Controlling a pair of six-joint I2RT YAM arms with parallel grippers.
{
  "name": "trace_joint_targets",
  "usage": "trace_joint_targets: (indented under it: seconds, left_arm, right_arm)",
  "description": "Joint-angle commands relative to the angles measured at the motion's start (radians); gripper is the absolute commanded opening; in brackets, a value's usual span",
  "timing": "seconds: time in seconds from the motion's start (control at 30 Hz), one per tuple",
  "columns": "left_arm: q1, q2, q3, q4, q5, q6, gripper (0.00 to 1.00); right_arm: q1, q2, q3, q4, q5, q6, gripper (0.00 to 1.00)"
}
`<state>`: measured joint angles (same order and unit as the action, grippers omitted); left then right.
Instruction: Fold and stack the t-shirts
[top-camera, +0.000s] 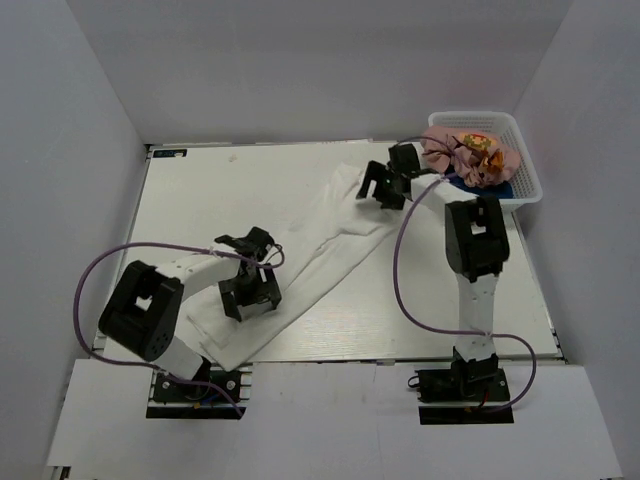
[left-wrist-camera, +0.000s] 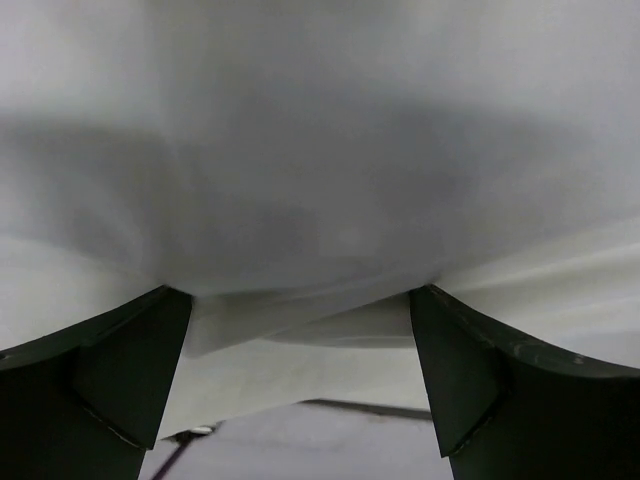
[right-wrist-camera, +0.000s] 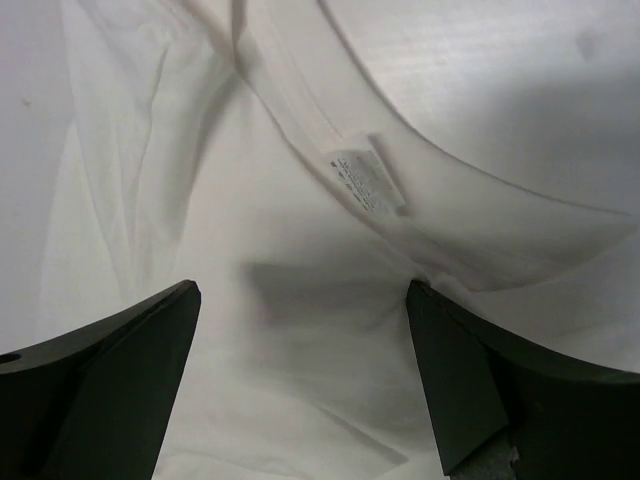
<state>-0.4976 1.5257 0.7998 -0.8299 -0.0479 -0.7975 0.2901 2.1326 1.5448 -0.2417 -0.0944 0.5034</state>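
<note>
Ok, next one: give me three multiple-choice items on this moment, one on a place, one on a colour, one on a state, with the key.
1. Where does the pink t-shirt lie?
A. flat mid-table
B. in the white basket at the far right
C. folded at the near edge

2. What colour is the laid-out t-shirt running diagonally?
A. navy
B. pink
C. white

3. How does the right gripper stand?
A. shut on a sleeve
B. open over the cloth
C. out of view

Key:
1 B, the top view shows it bunched in the basket.
2 C, it is plain white in every view.
3 B, the right wrist view shows its fingers apart, with the collar label beyond them.
</note>
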Motion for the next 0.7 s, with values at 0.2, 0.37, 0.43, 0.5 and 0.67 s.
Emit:
trace_joint_targets:
  seconds: [0.2, 0.37, 0.43, 0.5, 0.67]
  left_arm:
    - [-0.246, 0.246, 0.179, 0.039, 0.077, -0.043, 1.0]
    - [-0.311, 0.313, 0.236, 0.167, 0.135, -0.074, 1.0]
    - [-0.347, 0.373, 0.294, 0.204, 0.144, -0.074, 1.0]
    - [-0.37, 0.428, 0.367, 0.213, 0.161, -0.074, 1.0]
    - [-0.426, 0.433, 0.466, 0.112, 0.1, -0.074, 1.0]
  right_arm:
    - [0.037, 0.524, 0.709, -0.213, -0.16, -0.129, 0.9]
    - [0.047, 0.504, 0.702, -0.148, -0.13, -0.16, 0.9]
    - [0.046, 0.506, 0.713, -0.143, -0.134, -0.164, 0.9]
    - [0.046, 0.507, 0.733, -0.139, -0.128, -0.177, 0.9]
    - [0.044, 0.503, 0.758, -0.207, -0.127, -0.241, 0.9]
